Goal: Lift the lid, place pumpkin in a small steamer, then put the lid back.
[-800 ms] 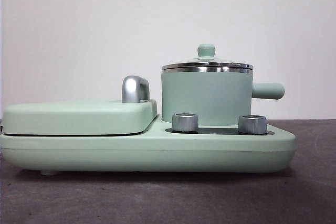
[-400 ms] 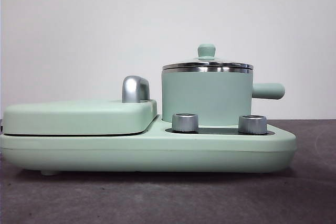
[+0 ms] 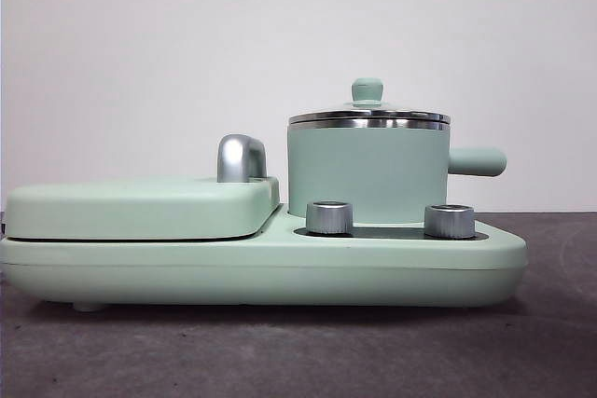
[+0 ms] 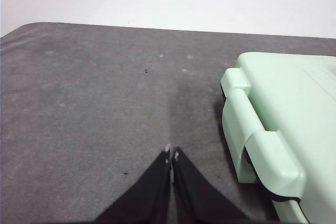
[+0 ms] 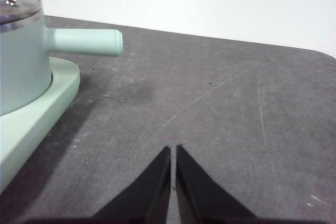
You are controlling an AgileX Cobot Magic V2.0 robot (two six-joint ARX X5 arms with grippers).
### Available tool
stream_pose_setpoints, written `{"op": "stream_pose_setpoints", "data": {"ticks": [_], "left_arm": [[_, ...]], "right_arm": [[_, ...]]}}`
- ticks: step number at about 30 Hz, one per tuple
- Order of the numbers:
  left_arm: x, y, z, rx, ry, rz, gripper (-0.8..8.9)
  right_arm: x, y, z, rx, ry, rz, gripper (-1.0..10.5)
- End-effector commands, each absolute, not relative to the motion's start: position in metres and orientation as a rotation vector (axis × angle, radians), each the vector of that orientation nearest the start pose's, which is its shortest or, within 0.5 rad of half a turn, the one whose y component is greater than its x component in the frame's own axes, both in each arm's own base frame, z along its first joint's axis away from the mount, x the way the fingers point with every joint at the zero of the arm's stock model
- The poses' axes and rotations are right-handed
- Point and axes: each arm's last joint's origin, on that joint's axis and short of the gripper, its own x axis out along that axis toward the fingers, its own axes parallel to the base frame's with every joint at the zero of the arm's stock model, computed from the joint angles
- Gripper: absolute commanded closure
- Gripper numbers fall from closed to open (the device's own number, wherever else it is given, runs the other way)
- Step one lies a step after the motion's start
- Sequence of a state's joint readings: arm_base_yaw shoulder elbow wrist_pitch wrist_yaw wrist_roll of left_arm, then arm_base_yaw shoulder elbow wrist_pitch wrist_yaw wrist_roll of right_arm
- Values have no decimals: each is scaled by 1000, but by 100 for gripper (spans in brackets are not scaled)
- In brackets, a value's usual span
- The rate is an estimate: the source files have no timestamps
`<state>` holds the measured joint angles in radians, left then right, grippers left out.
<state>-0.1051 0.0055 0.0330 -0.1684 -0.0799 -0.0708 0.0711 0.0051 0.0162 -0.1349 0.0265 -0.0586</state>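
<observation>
You get even, soft, bright light in all 3 views, no hard glare on the wall. In the front view the steel rim of the lid [image 3: 368, 119] shows bright streaks w/ dark bands, and the two knobs [image 3: 328, 217] catch highlights. Shadow under the cooker base [image 3: 261, 272] is soft, thin. Front focus is sharp; wrist views are a bit soft and grainy, esp. the table [image 5: 236, 108]. Both wrist views show faint shadows beside the appliance.

Lid [image 3: 367, 115] on small steamer [image 3: 367, 174], steamer on base unit [image 3: 261, 267], griddle cover [image 3: 140, 209] to its left
</observation>
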Motion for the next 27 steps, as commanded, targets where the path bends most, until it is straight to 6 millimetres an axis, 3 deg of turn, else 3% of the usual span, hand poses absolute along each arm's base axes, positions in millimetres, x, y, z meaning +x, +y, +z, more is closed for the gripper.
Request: {"op": "stream_pose_setpoints", "data": {"ticks": [1,27], "left_arm": [[95,-8,155,-59,141,-21,807],[95,-8,155,-59,141,-21,807]], "right_arm": [[96,6,156,-49,105,47,932],[97,6,158,-48,88,47,932]]}}
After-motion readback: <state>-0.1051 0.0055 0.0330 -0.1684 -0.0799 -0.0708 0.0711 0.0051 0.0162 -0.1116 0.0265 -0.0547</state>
